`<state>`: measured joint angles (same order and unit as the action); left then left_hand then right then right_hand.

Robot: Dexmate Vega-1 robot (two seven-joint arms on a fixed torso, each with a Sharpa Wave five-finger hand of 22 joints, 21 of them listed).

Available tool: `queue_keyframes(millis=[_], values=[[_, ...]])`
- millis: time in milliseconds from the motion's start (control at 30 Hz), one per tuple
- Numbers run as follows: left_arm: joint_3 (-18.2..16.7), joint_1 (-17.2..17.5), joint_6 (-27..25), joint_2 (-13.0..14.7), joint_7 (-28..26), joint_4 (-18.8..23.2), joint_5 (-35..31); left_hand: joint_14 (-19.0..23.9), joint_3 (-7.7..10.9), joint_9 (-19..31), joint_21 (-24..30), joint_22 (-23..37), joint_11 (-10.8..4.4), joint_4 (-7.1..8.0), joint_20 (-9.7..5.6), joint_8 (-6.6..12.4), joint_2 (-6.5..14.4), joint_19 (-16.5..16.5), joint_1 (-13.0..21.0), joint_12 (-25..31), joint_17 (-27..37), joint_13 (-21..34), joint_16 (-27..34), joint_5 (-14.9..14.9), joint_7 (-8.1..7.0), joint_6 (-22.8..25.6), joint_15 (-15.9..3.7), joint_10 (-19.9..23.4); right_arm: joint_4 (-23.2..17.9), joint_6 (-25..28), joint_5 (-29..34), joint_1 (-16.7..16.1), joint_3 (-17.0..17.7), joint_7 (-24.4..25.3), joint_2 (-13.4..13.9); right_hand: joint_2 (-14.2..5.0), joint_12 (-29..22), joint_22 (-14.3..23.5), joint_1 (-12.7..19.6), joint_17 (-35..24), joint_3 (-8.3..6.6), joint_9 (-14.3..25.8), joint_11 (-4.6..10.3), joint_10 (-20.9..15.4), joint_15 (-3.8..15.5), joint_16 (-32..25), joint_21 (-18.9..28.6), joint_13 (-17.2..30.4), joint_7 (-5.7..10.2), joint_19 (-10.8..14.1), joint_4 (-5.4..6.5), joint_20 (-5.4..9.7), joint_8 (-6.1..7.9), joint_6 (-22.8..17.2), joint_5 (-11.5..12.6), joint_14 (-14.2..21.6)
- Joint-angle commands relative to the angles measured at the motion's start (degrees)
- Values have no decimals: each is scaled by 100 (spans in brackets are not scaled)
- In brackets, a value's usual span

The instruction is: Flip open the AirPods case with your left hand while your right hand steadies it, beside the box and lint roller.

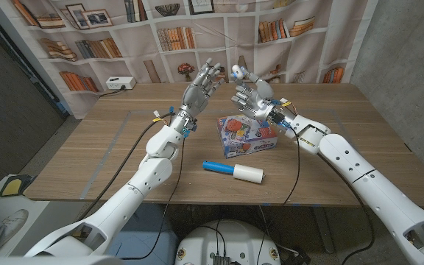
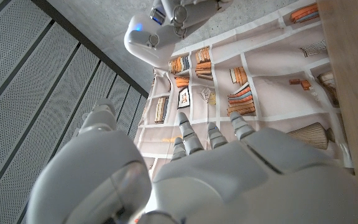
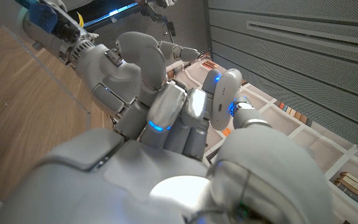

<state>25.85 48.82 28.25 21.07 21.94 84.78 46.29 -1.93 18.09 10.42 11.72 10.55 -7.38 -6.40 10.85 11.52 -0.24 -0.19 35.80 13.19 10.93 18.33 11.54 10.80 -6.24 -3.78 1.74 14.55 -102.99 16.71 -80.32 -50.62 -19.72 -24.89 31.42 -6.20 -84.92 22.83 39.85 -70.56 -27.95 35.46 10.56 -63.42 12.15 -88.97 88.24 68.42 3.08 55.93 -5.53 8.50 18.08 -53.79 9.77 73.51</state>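
Both hands are hanging raised above the table's [image 1: 109, 158] far half: the left hand [image 1: 201, 85] with fingers spread, the right hand [image 1: 252, 96] just beside it, seemingly pinching the AirPods case [image 1: 239, 71]. Below them the box [image 1: 247, 135] is blocking the middle, and the lint roller [image 1: 232, 171] is lying nearer. Bare wood is lying open on either side.

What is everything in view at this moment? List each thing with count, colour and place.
AirPods case: one, white, held up above the table's far middle.
Box: one, white with red and blue print, table centre.
Lint roller: one, blue handle with white roll, lying on the table in front of the box.
Table: one, brown wood.
Power strip: one, white, far left edge of the table.
Bookshelf backdrop: one, printed, behind the table.
Left robot hand: one, grey, raised, fingers apart, empty.
Right robot hand: one, grey, raised, holding the AirPods case.
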Motion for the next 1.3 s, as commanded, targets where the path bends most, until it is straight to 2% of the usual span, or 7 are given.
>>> queue_keyframes(millis=[33, 267, 500, 967, 1067, 1300], values=[[-9, 26, 2, 20, -55, 10, -34, 14, 15, 1, 18, 14, -5, -39, 15, -6, 31, -6, -39, 5, 11, -1, 32, 24, -21, 25, 31, 40, -73, 79, -263, -86, -50, -85, -192, -364, -4, -11, 312, -10, -578, 36, 124, 17, 8, 20, 31, 41, 0, 28, -177, 368, -8, 23, 53, 45], [-11, 44, -43, 41, -104, 40, -32, 11, 16, 1, 17, 14, -17, -54, 7, -15, 36, -5, -47, 5, 10, -18, 26, 25, -30, 26, 25, 49, -153, 101, -384, -177, -46, -52, -244, -370, 54, 1, 294, -9, -612, 57, 125, 57, 7, 23, 59, 6, 8, 46, -179, 368, -22, 47, 54, 48], [9, 27, -79, 50, -117, 59, -52, 15, 17, 2, 14, 14, 13, -61, 32, -24, 45, -9, -58, 0, 10, -32, 25, 26, 3, 20, 46, 42, -243, 77, -438, -269, -40, -57, -264, -397, 45, 50, 288, -11, -702, 111, 127, 65, 7, 29, 75, 56, 22, -42, -173, 367, -46, 89, 62, 16], [-15, 103, -130, 172, -225, 239, -124, 11, 17, 2, 13, 14, 10, -72, 28, -34, 58, -8, -77, -6, 10, -53, 19, 24, 6, 12, 50, 35, -265, 70, -458, -298, -64, -55, -267, -388, 29, 69, 263, -9, -749, 152, 125, 60, 8, 29, 80, 83, 27, -61, -166, 368, -58, 101, 59, 9], [-52, 49, -178, 25, 293, 106, 452, 15, 48, 3, 18, 13, -7, -91, 42, -40, 103, 7, -39, -20, 9, -63, 18, 30, 18, -3, 48, 1, -256, 89, -472, -295, -78, -18, -272, -386, 24, 71, 254, -9, -763, 145, 126, 45, 8, 28, 78, 86, 37, -64, -164, 368, -69, 89, 58, 11], [-101, 20, -83, 275, -104, 320, -162, 21, 98, 4, 22, 12, 11, -130, 56, -51, 167, 24, 36, -31, 6, -76, 16, 31, 20, -36, 58, -30, -256, 95, -472, -294, -85, 11, -271, -379, 29, 75, 232, -9, -784, 165, 124, 55, 8, 24, 80, 76, 38, -55, -162, 368, -74, 84, 56, 21]])
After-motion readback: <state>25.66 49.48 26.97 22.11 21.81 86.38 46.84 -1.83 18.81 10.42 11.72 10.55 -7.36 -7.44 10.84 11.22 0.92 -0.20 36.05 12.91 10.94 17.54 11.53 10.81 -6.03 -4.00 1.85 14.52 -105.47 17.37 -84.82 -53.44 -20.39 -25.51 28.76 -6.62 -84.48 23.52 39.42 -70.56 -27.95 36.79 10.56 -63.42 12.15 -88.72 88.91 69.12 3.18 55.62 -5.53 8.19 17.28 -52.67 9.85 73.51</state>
